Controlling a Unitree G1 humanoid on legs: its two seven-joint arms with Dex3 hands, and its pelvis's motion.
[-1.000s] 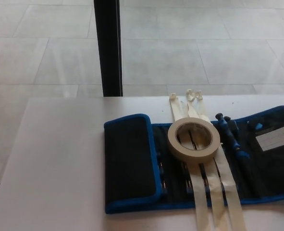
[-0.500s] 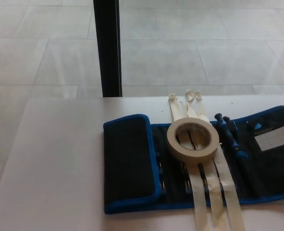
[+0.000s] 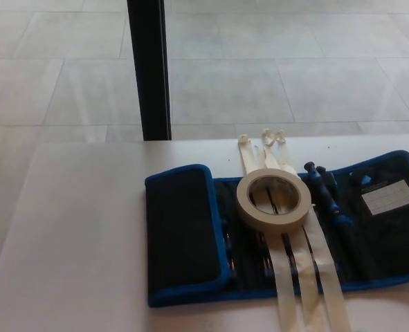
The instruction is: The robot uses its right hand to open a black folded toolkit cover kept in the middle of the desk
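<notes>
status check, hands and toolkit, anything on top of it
Both hands out of view. Toolkit cover lies mostly unfolded, left flap folded over. Tape roll and tape strips lie across it.

1. The toolkit cover (image 3: 183,232) is seen as matt black cloth, edged in blue fabric.
2. The tape roll (image 3: 244,213) is seen as cream, papery, matt.
3. The tabletop (image 3: 79,235) is seen as smooth, pale, faintly sheened.
4. The floor (image 3: 273,76) is seen as glossy tile.

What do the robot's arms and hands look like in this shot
Nothing to describe: neither arm nor hand shows in the head view. The white desk, the black, blue-edged toolkit cover and a tape roll are visible.
</notes>
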